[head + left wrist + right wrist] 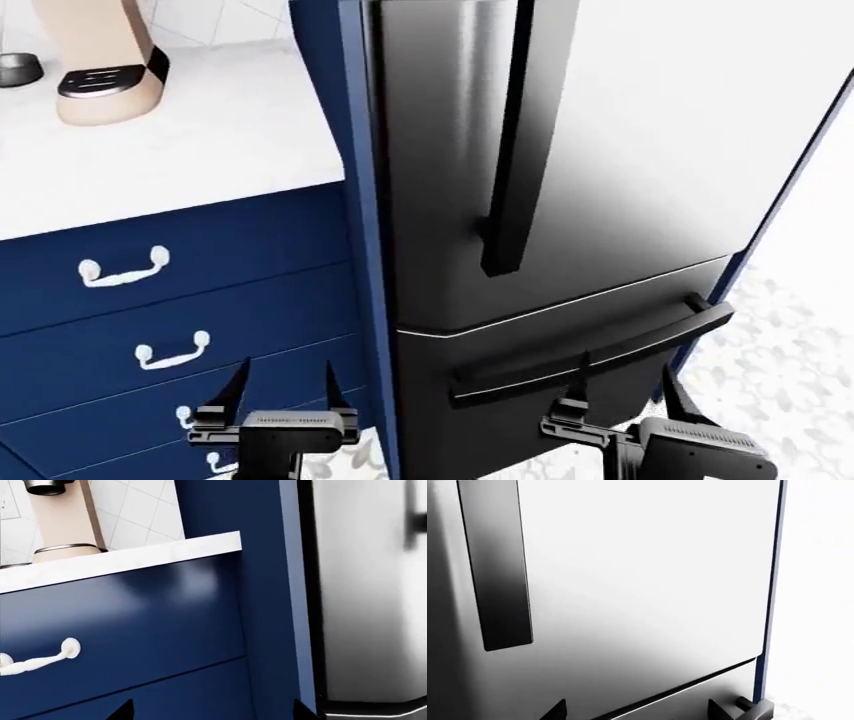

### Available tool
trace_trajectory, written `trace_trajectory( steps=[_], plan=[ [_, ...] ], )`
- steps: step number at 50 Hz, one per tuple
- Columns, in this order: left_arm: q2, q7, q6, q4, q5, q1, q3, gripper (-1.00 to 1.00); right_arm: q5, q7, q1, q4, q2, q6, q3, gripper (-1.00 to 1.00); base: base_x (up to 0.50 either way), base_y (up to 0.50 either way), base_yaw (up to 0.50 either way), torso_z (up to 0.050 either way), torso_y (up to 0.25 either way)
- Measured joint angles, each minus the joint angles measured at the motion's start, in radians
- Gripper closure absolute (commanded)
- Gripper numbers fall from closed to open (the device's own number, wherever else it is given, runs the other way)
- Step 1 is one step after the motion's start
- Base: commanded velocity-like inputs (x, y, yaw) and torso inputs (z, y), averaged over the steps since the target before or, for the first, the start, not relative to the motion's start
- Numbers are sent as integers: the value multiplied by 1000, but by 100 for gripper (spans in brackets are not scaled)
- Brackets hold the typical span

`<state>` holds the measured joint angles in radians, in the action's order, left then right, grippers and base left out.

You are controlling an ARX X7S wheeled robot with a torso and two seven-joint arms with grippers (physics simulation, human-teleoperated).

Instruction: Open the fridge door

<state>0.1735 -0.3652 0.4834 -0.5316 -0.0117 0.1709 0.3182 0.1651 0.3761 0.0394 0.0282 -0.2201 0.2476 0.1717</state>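
- Progress is at the start: the tall glossy stainless-steel fridge door [627,150], filling the centre and upper right of the head view, looks fully closed.
- Its long vertical black bar handle [514,150] is untouched.
- Left gripper [283,392] and right gripper [625,392], at the lower edge, both have fingers spread wide and hold nothing.
- Reaching, gripping and pulling all remain.

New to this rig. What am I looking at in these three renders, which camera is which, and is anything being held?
It is a simulated two-armed wheeled robot facing a kitchen. The head view looks down over both arms: left gripper before the navy drawers, right gripper before the fridge door with its vertical black handle. The other two views come from cameras near each gripper. On the white countertop stands a beige appliance. Both grippers are open and hold nothing; the door looks closed.
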Motion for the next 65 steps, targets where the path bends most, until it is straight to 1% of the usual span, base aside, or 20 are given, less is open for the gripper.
trace_trajectory(
  steps=[23,42,56,65],
  plan=[
    [8,-10,-3,10,-11,-3,11,-100,6,16,1,6,-7,8,6,-100,-28,12,-495,0,0],
    [16,-18,-18,33,-23,-8,16,-100,-3,59,0,-9,-7,-19,0,-100,2,-9,0,0,0],
    [18,-25,-18,31,-31,-5,19,-100,7,59,0,-9,-13,-16,7,-100,439,-226,0,0,0],
    [25,-36,-37,75,-46,-17,12,-100,5,75,-2,-15,-14,-26,5,-100,0,0,0,0,0]
  ],
)
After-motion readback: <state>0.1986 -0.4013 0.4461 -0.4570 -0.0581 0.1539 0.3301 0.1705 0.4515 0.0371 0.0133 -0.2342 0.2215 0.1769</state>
